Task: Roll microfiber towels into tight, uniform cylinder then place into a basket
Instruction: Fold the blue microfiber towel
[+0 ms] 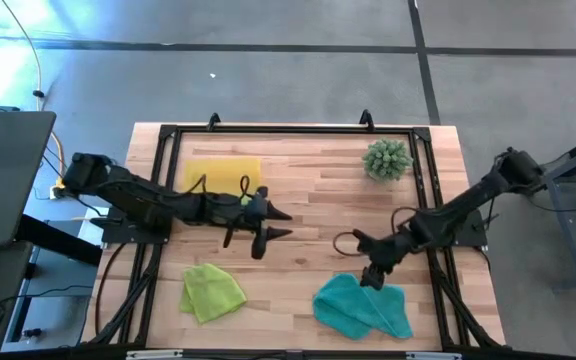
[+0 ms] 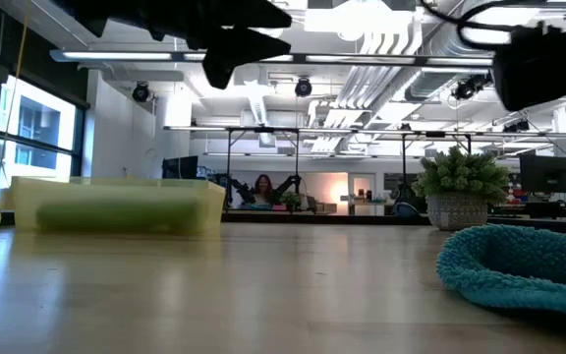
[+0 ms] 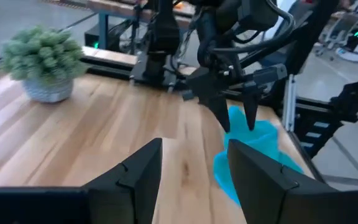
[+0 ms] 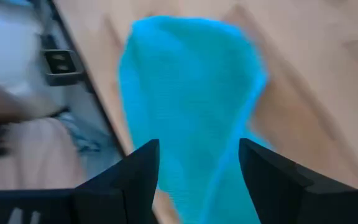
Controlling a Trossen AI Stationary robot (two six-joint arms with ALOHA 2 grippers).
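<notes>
From above, the right pincer (image 1: 372,277) is hanging partly open and empty just over the far edge of the teal towel (image 1: 363,306), which is lying crumpled near the bench's (image 1: 318,210) near right corner; the left pincer (image 1: 280,222) is hovering over the middle of the bench, also partly open and holding nothing, with the yellow basket (image 1: 222,172) behind it toward the far left corner and a lime green towel (image 1: 211,291) lying loose near the near left corner. The step in hand looks like picking up the teal towel, and doing it well probably means catching one edge or corner instead of the bunched middle, so it can be flattened before rolling. At bench height, the basket (image 2: 116,205) is showing a green roll (image 2: 116,214) already lying inside it, and the teal towel (image 2: 524,265) is sitting heaped in a raised fold, so it will need spreading first. Looking past the left pincer's fingers (image 3: 129,180), the right pincer (image 3: 236,115) is pointing down right at the teal towel (image 3: 247,146), with the potted plant (image 3: 42,62) well apart toward the far right corner. From the right wrist, the open fingers (image 4: 135,171) are straddling the teal towel (image 4: 185,99), which is rumpled, so a low, square descent should be helping it grip a single layer.
</notes>
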